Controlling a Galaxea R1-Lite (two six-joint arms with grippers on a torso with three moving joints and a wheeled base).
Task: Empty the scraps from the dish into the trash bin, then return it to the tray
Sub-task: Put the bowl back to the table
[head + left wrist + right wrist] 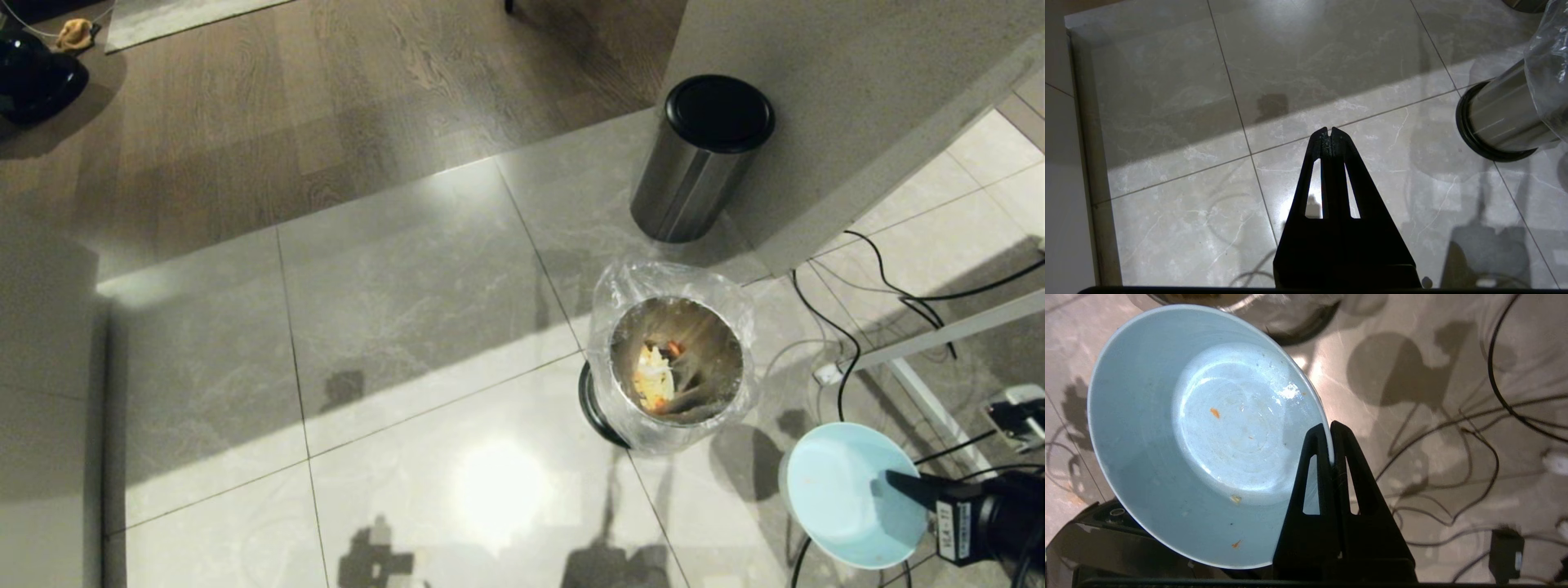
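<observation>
Beside bin, right of it over floor: right gripper clamped tight on dish rim, dish near empty. Scraps lie inside bin. Tray not in view. Left gripper closed, empty, idle above tiles. Risk: thin rim pinch, so tilted dish may slip or swing during carry back; cables nearby could snag arm.

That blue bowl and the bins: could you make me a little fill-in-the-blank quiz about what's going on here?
1. The right gripper is pinching the light-blue bowl by its ____.
2. The orange and yellow scraps now lie inside the ____-lined trash bin.
3. The taller steel bin behind it has a lid coloured ____.
4. The left gripper hangs over the floor with its fingers ____.

Missing words: rim; plastic; black; shut
</observation>
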